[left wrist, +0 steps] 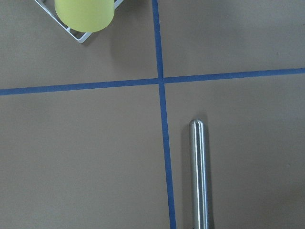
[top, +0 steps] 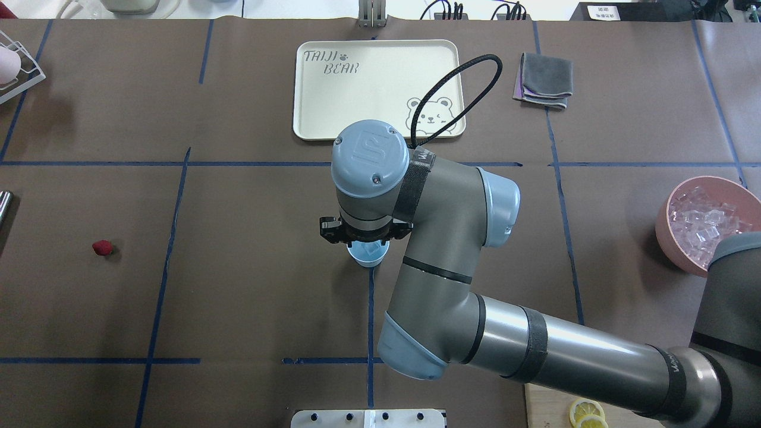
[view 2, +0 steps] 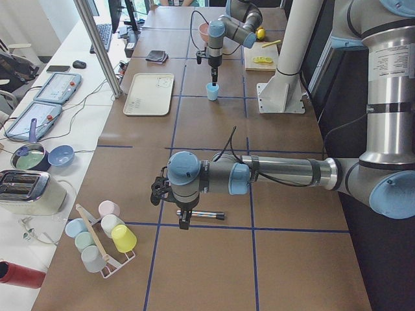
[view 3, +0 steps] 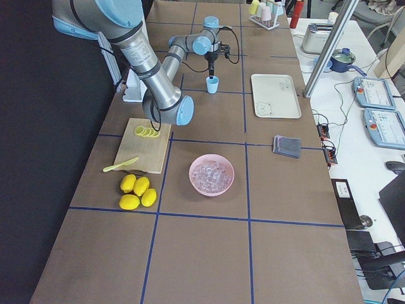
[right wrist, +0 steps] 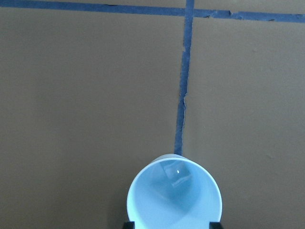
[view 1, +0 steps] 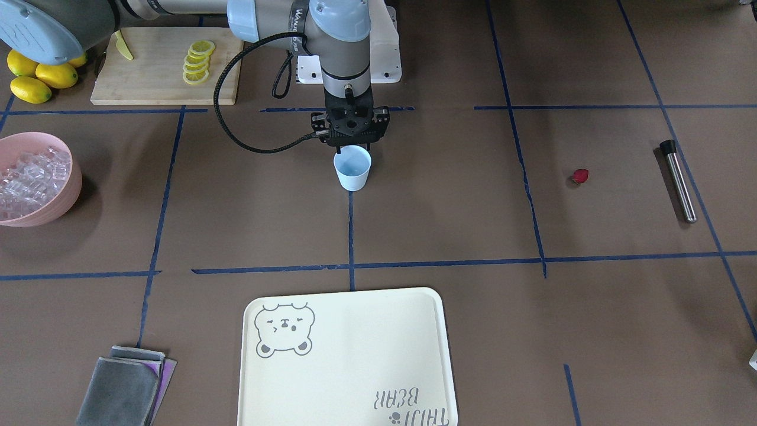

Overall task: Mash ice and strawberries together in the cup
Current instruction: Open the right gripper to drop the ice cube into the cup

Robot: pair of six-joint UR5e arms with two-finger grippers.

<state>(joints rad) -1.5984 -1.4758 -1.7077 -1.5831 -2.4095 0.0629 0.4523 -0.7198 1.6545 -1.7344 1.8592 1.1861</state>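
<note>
One cube at most in the cup; berry and mashing not yet done

Right gripper (view 1: 352, 144): fingers (right wrist: 127, 224) spread, one tip showing at each side of the cup's mouth in the wrist view, pinching nothing. It hangs directly over the cup (view 1: 352, 168), with the tips near rim height. Cannot tell whether they touch the rim.

Cup: upright on the table (view 1: 443, 225). Something clear with a glint lies on its bottom. It looks like a single cube, but this is not certain. No red inside.

Strawberry (view 1: 580, 176): on the bare table, well apart from the cup on the robot's left. Not loaded.

Metal rod (view 1: 679, 183): lies flat, farther from the cup than the berry, on the same side. Presumably the masher. Left gripper (view 2: 184, 222) hovers over it. Its finger state cannot be told, since only the side view shows it and its own wrist camera catches no fingers.

Ice (view 1: 26, 177): heaped in the pink bowl (view 1: 71, 195), well apart from the cup on the robot's right.

Judgement: early stage, ice loading begun at best. To do: possibly more ice, berry into cup, rod picked up, mashing.
</note>
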